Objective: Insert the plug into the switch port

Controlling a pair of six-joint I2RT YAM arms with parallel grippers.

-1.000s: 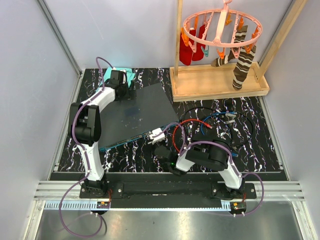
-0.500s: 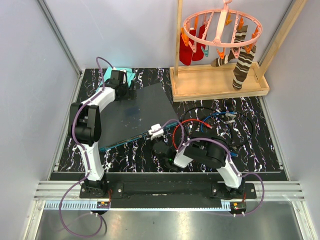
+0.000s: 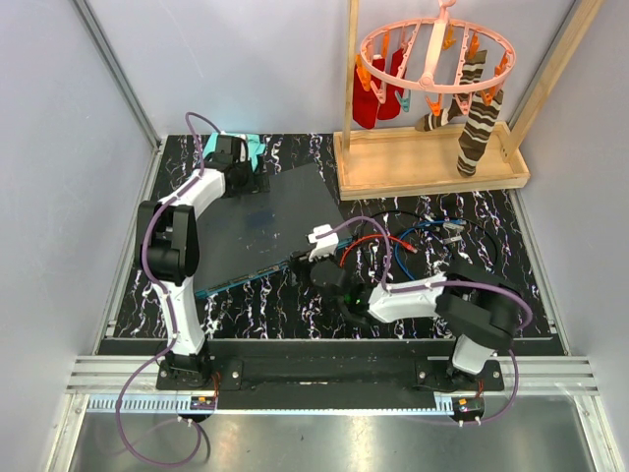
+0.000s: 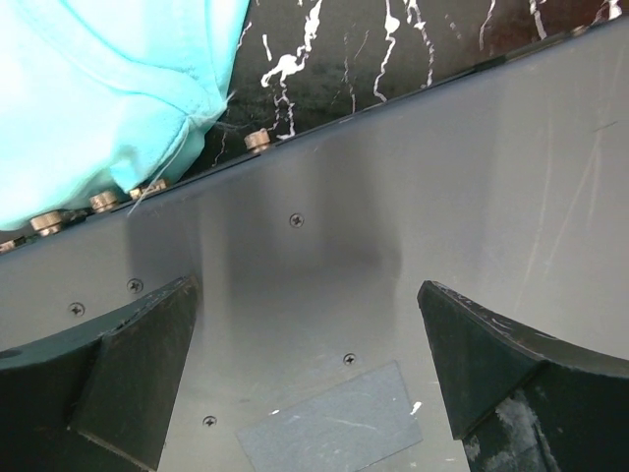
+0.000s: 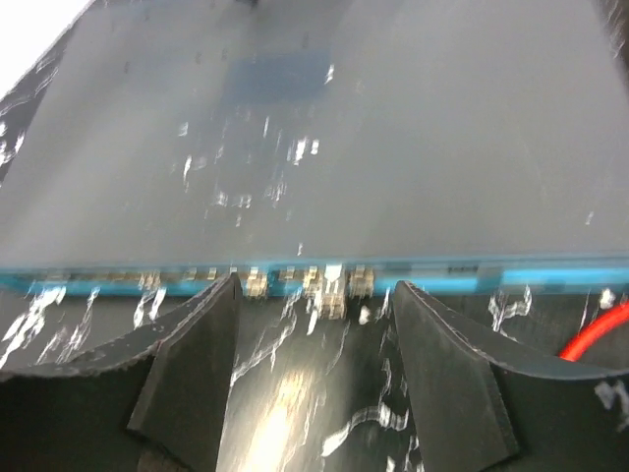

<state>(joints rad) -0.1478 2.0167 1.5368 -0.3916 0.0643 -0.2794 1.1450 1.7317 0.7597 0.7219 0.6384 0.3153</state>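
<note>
Big black marbled desk [image 3: 511, 285] in front of me, and on its left half lies the switch [image 3: 265, 216], flat and dark grey, its teal-blue edge turned toward the arms. The left hand [image 3: 239, 165] hangs over the switch's far corner, fingers spread wide, gripping nothing. The right hand [image 5: 314, 295] is nose-on to the teal edge, fingers well parted, nothing between them. A folded teal cloth [image 3: 254, 147] sits just beyond that far corner. Loose cables [image 3: 403, 241] curl on the desk to the right of the switch.

The plug? I can't pick it out for sure. A pale blur at the row of sockets [image 5: 305, 282], dead in line with the right hand, could be it seated. If so, I'd call this the let-go. Done well, that means backing straight off along the port's line, snagging no cord, with the left hand ready to pin the box so it can't skate.

The overhead view gives both arms and the cables' run, but the sockets are too small there. The right wrist view brings them close, though smeared. Only the left wrist view shows the screw heads [image 4: 296, 220] on the lid.
</note>
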